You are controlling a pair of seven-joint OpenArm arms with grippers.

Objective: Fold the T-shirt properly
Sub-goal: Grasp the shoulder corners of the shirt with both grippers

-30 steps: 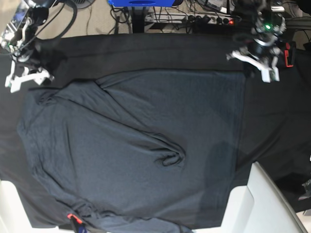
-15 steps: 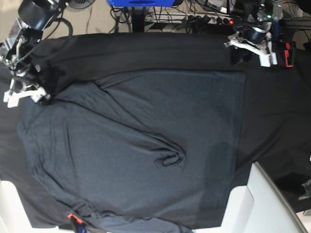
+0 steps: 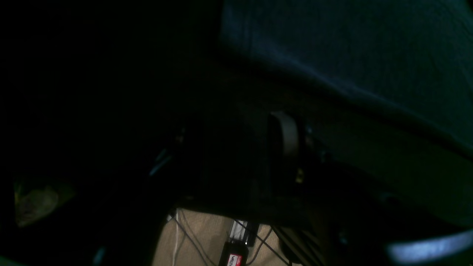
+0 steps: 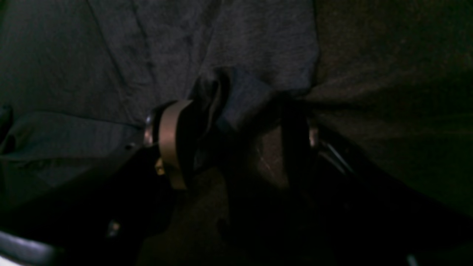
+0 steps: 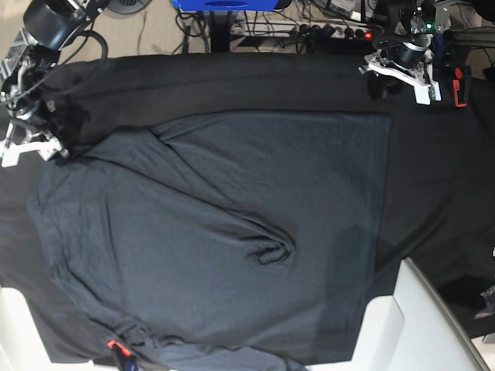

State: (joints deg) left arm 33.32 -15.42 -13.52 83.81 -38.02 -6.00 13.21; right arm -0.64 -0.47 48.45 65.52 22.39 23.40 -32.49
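The dark grey T-shirt [image 5: 232,232] lies spread on the black table cloth [image 5: 441,185], with a puckered wrinkle near its middle. My right gripper [image 5: 35,151] is at the shirt's far left corner. In the right wrist view this gripper [image 4: 234,144] is open, its fingers [image 4: 172,144] set wide apart, and a fold of the shirt's edge [image 4: 244,92] lies between them. My left gripper [image 5: 398,77] hovers near the table's far right edge, beyond the shirt's corner. In its own dark view the left gripper [image 3: 236,144] looks open and empty, with the shirt [image 3: 351,48] lying apart from it.
White blocks stand at the near right [image 5: 421,325] and near left [image 5: 14,325] corners. A small red-orange item [image 5: 116,345] sits at the shirt's near edge. Behind the table are a power strip with cables [image 5: 332,31] and a blue object [image 5: 224,4].
My right gripper has moved down and left onto the shirt's far left corner. My left gripper has drawn back from the shirt's far right corner toward the table's far edge.
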